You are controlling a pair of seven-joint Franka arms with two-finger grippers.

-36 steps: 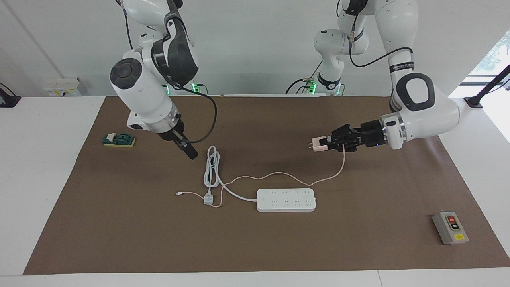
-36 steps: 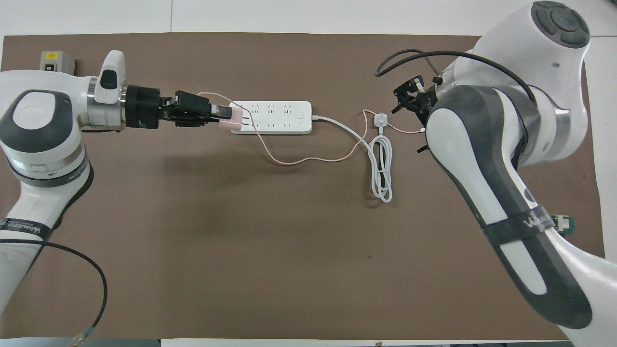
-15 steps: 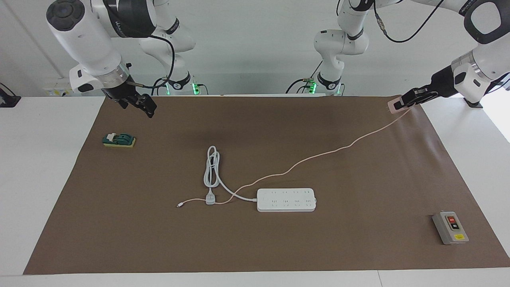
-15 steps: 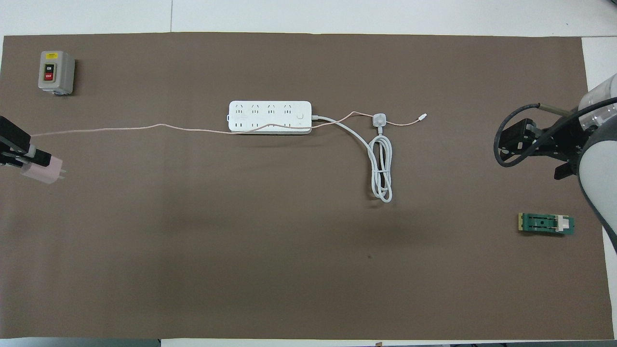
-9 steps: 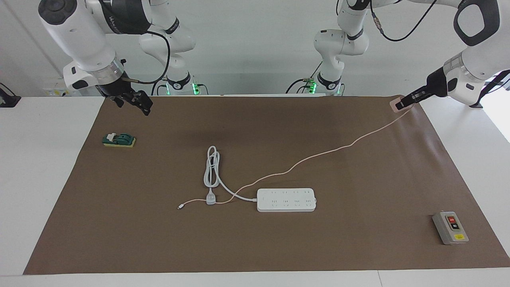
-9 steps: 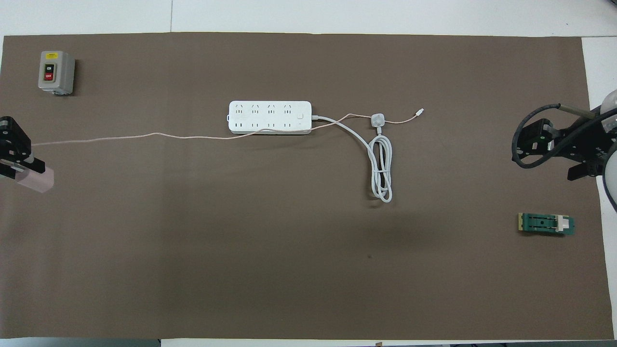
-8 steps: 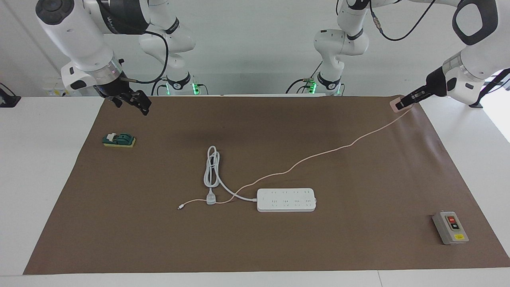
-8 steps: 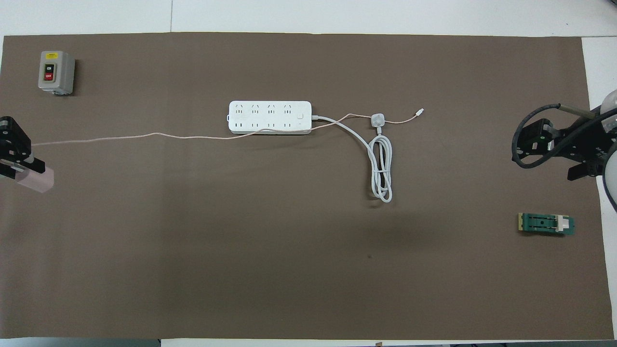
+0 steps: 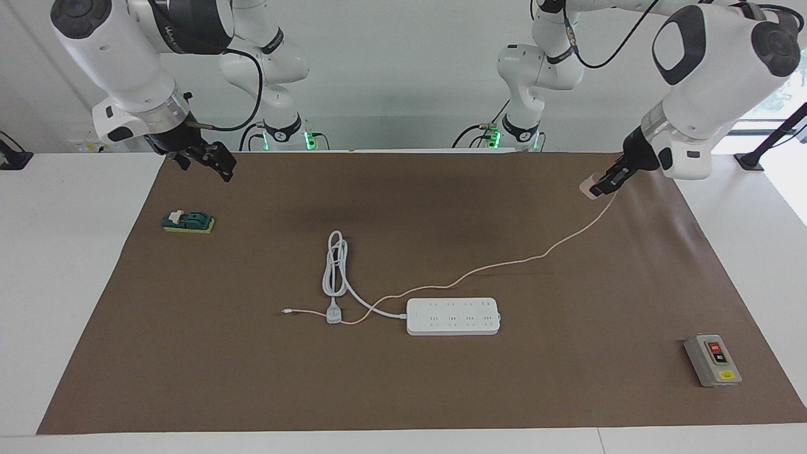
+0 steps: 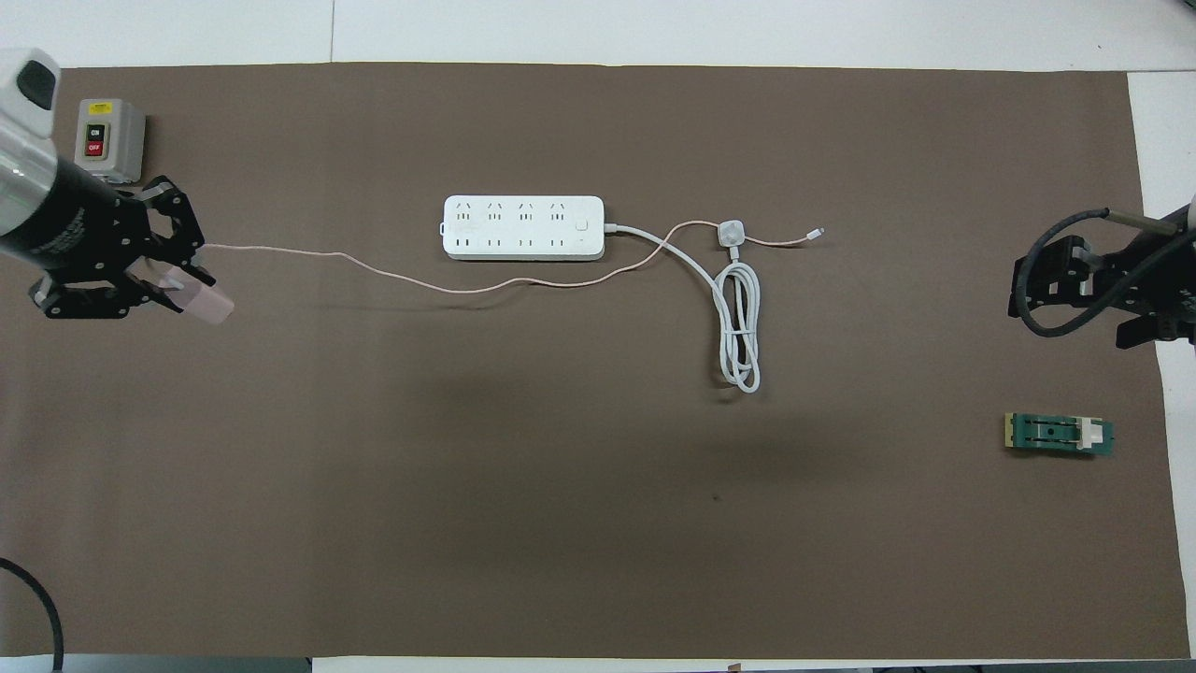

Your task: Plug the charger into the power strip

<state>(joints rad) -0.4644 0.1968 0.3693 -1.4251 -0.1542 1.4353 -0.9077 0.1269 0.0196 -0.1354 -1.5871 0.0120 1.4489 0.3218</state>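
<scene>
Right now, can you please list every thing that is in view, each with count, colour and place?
mat: 1, brown, covers the table.
power strip: 1, white, mid-mat, empty sockets up.
white cord: 1, coiled beside the strip toward the right arm's end; its plug lies on the mat.
charger: 1, pale pink, held in the air over the mat at the left arm's end.
pink cable: 1, runs from the charger past the strip to a loose tip by the plug.
switch box: 1, grey, red and black buttons, left arm's end.
green block: 1, right arm's end.
left gripper: shut on the charger.
right gripper: open, empty, waits over the mat's edge.
</scene>
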